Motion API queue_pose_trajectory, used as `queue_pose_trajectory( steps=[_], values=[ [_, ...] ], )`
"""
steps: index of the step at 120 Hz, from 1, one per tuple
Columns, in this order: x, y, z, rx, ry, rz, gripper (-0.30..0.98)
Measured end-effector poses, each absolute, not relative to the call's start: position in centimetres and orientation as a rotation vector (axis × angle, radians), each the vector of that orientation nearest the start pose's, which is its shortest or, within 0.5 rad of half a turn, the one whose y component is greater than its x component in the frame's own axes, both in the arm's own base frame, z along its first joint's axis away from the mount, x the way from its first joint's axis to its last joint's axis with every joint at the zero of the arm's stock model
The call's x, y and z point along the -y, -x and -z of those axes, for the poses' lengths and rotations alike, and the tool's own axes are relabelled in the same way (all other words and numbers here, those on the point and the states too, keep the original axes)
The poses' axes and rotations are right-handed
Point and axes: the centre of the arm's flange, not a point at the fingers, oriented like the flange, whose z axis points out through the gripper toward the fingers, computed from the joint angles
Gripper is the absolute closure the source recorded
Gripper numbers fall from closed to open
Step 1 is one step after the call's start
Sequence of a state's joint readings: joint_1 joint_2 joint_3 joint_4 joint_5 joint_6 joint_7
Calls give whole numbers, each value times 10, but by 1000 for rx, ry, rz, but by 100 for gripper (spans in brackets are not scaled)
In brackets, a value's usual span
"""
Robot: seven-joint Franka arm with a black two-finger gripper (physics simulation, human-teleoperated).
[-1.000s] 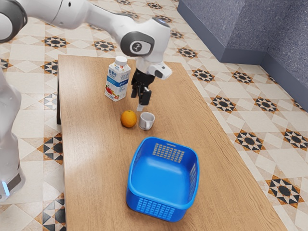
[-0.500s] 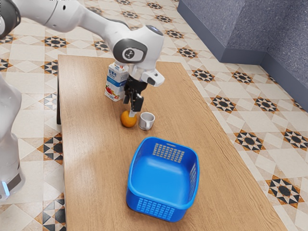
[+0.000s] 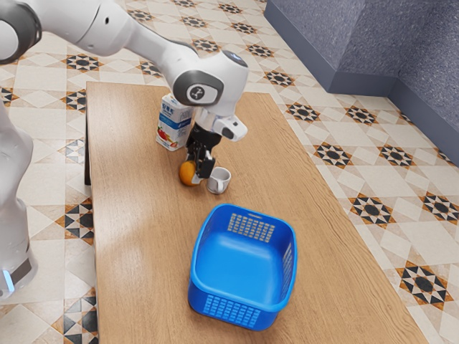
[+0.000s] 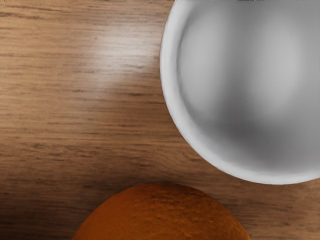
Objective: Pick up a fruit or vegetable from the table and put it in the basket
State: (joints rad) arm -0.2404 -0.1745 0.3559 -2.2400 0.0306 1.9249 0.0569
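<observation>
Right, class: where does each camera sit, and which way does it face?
Exterior view: beside and above the table, looking down on it and the blue basket; the white arm and hand show.
Wrist view: on the hand, looking down at the orange and into the white mug.
Shared: orange, mug and table.
</observation>
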Motion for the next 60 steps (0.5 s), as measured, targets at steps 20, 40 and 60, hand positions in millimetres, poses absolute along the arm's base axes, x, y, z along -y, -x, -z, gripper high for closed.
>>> queue_pose_trajectory(
  steps=[20,40,60],
  values=[
    [-54,-474,-438,38,3184,-185,31],
    [-33,-469,-496,-47,3187,11,32],
    [42,-468,-571,-283,3114,212,31]
  ],
)
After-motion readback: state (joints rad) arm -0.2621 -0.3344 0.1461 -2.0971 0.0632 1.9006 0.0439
